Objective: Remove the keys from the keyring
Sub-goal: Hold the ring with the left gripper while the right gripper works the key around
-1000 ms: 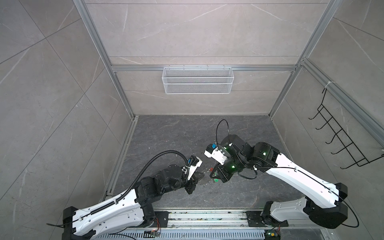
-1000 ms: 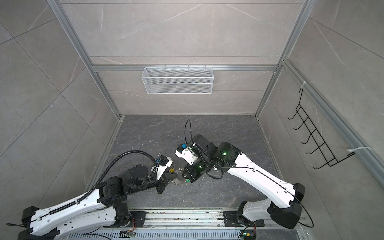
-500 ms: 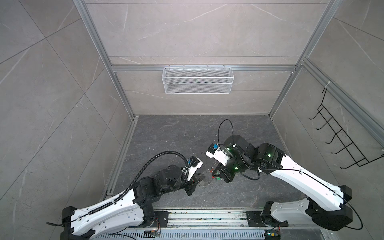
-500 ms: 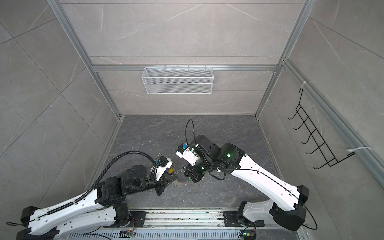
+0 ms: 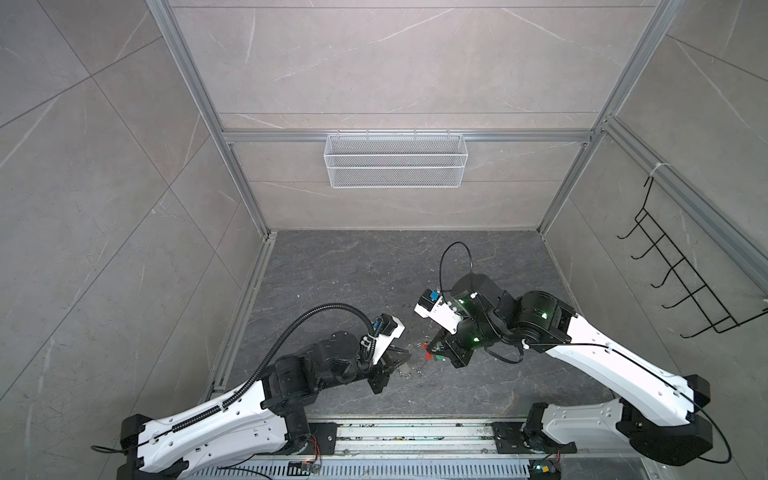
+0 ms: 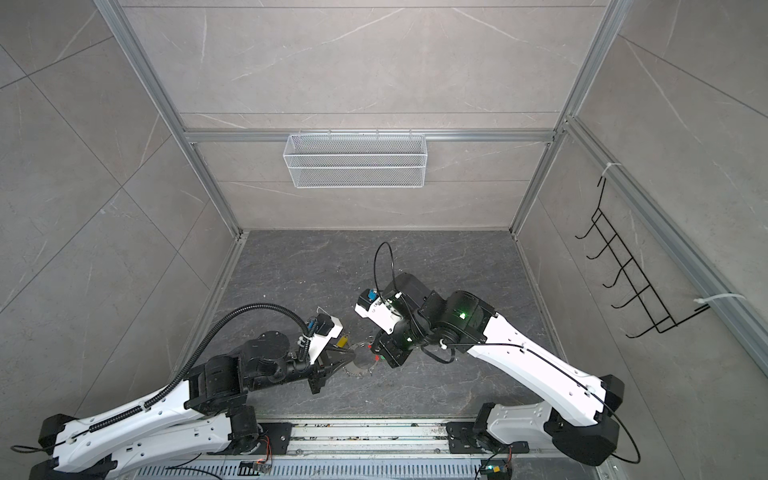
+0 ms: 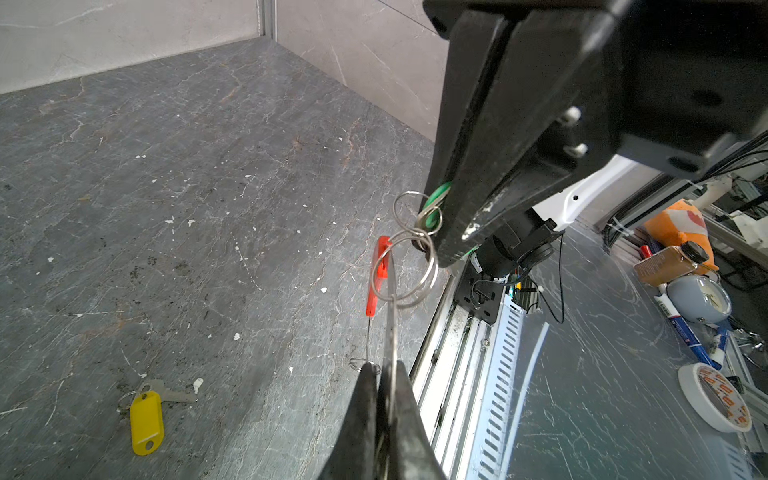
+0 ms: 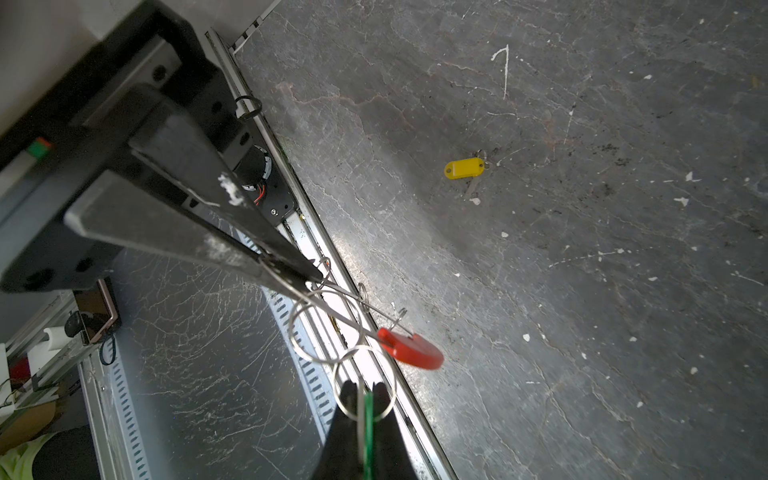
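Note:
The keyring hangs in the air between my two grippers; it is a thin wire hoop (image 7: 390,324) seen edge-on, with a red sleeve (image 7: 379,274) (image 8: 409,349). My left gripper (image 7: 382,368) (image 5: 406,356) is shut on its wire. Two linked silver split rings (image 7: 405,266) join the hoop to the green-tagged key (image 8: 368,415) (image 7: 436,199). My right gripper (image 8: 365,388) (image 5: 435,353) is shut on that key. The yellow-tagged key (image 7: 145,419) (image 8: 463,168) (image 6: 341,341) lies loose on the dark floor, apart from the ring.
A white mesh basket (image 5: 395,160) hangs on the back wall and a black hook rack (image 5: 685,282) on the right wall. The metal rail (image 5: 415,432) runs along the front edge, close to both grippers. Beyond it lie a tape roll (image 7: 717,397) and other clutter.
Both grippers keep their holds and stay almost in place. The right arm's elbow has swung a little to the right.

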